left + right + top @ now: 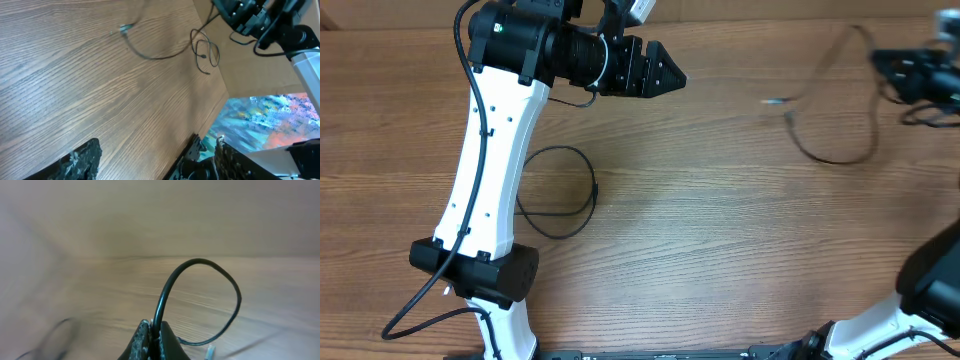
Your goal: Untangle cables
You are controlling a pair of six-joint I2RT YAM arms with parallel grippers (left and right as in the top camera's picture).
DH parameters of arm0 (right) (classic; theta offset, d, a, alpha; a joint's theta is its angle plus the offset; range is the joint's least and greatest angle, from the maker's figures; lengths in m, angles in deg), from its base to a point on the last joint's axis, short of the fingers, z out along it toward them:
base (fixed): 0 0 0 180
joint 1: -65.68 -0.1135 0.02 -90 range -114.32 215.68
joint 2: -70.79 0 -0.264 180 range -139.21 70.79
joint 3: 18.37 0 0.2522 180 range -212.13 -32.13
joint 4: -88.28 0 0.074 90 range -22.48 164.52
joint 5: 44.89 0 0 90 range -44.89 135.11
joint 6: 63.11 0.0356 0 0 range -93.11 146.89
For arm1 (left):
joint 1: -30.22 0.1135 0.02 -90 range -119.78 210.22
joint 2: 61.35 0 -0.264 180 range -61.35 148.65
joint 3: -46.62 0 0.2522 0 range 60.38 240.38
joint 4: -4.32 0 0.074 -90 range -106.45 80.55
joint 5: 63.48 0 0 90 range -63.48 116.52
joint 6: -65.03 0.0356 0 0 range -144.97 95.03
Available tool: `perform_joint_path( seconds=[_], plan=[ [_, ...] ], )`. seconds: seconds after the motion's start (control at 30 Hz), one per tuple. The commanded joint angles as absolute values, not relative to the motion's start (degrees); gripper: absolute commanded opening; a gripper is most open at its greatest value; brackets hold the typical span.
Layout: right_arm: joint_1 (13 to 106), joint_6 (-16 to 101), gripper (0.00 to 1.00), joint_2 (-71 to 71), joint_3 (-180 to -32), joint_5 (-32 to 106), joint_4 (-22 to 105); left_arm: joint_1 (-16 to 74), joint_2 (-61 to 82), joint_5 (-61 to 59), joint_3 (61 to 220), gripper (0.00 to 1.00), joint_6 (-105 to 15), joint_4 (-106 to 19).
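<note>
The right gripper (153, 330) pinches a thin, light, limp cable (200, 260) at the table's far right. The left gripper (668, 75) is spread and empty. A second cable (560, 149) lies coiled beside the left arm and looks easiest to take near a plug end.

No legible text or labels anywhere, apparently

The wood-grain table (720, 250) carries a looped cable (560, 192) at left; a second cable (835, 158) curves at right.

Overhead top-down on table (720, 230); wrist views low, oblique (cable (200, 260) in all).
</note>
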State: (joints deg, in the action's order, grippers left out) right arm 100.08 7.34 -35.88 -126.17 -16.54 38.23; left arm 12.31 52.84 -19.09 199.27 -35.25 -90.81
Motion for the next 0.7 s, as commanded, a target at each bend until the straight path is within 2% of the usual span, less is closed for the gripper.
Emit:
perform_joint_path(
  seconds=[0.0, 0.37, 0.4, 0.43, 0.47, 0.57, 0.67],
  plan=[
    [106.3, 7.2, 0.04, -34.3, -126.4, -7.9, 39.3, 12.5, 53.0, -19.6, 199.5, 0.71, -33.8, -91.3],
    [124.0, 7.2, 0.04, -34.4, -126.4, 11.2, 46.8, 12.5, 53.0, -19.6, 199.5, 0.7, -34.0, -92.8],
    [125.1, 7.7, 0.14, -34.7, -126.4, 12.7, 47.8, 12.5, 53.0, -19.6, 199.5, 0.7, -34.0, -92.8],
    [125.8, 8.7, 0.61, -34.8, -126.4, 13.4, 48.7, 12.5, 53.0, -19.6, 199.5, 0.7, -34.1, -92.8],
    [126.7, 10.6, 1.0, -35.0, -126.4, 13.7, 49.8, 12.5, 53.0, -19.6, 199.5, 0.7, -34.1, -93.0],
    [128.2, 17.4, 1.0, -35.1, -126.4, 12.1, 52.8, 12.5, 53.0, -19.6, 199.5, 0.71, -34.0, -93.6],
    [128.4, 18.4, 1.0, -35.1, -126.4, 0.8, 54.6, 12.5, 53.0, -19.6, 199.5, 0.72, -34.0, -94.3]
  ],
)
